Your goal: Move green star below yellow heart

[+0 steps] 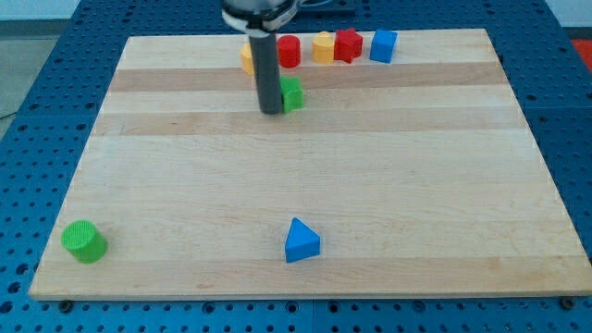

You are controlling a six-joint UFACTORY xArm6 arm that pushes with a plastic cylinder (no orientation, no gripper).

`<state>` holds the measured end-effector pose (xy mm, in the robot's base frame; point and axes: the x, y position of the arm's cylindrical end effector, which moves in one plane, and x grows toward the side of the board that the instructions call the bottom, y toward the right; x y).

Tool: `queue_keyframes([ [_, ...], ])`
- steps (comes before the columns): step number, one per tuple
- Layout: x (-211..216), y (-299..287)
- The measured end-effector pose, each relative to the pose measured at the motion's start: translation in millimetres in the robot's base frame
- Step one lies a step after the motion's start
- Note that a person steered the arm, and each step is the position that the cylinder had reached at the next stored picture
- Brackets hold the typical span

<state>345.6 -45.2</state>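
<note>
The green star (292, 93) lies near the view's top, just right of my rod and partly hidden by it. My tip (271, 111) rests on the board, touching or almost touching the star's left side. The yellow heart (248, 57) sits at the top edge, up and left of the star, mostly hidden behind the rod. The star is below and slightly right of the heart.
Along the top edge stand a red cylinder (289, 52), a yellow block (323, 47), a red block (348, 44) and a blue block (383, 44). A green cylinder (84, 241) sits at bottom left. A blue triangle (301, 240) lies at bottom middle.
</note>
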Motion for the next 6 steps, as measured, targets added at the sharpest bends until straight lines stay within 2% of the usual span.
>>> queue_keyframes([
  [1,-25,27],
  [3,15,14],
  [5,-18,34],
  [6,-32,71],
])
